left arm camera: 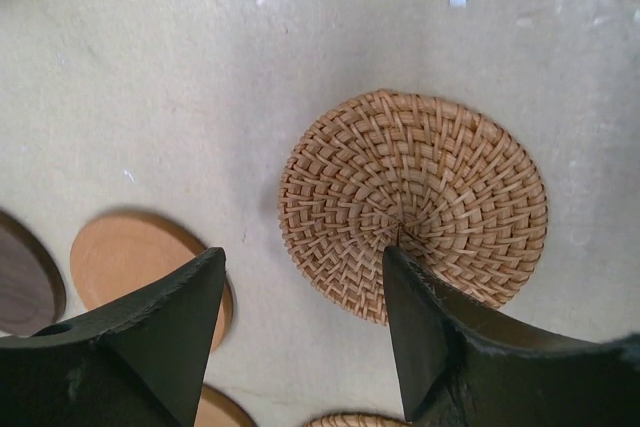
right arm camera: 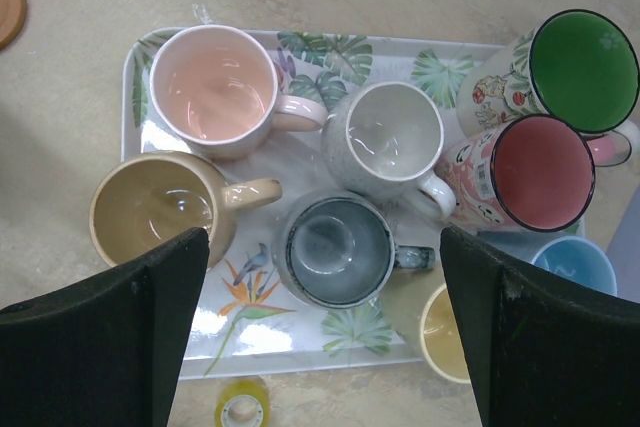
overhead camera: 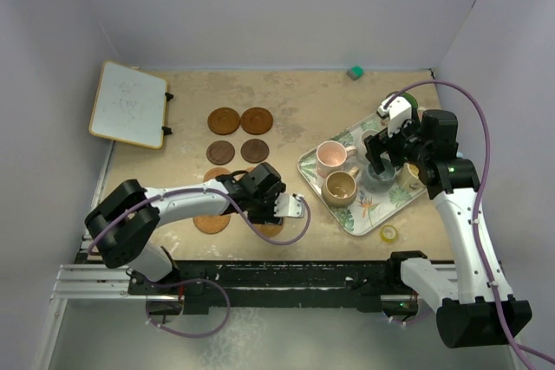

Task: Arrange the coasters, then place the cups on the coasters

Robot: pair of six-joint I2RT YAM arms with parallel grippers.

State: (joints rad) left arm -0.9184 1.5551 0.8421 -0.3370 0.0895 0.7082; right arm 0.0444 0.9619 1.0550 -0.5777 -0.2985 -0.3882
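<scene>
Coasters point(overhead camera: 224, 120) lie on the left half of the desk point(overhead camera: 286, 93). A woven coaster point(left arm camera: 415, 202) sits directly under your left tool point(left arm camera: 305, 257), with one finger overlapping its near edge in the wrist view. A plain tan coaster point(left arm camera: 140, 257) lies beside it, apart. To the right, the cups point(right arm camera: 212, 87) crowd the leaf tray point(right arm camera: 135, 67). The slate cup point(right arm camera: 335, 252) stands straight below your right tool point(right arm camera: 320, 247), with the tan cup point(right arm camera: 150, 207) and grey cup point(right arm camera: 385, 137) close by. Both tools are released, the left part-spread and the right spread wide, and neither grips anything.
</scene>
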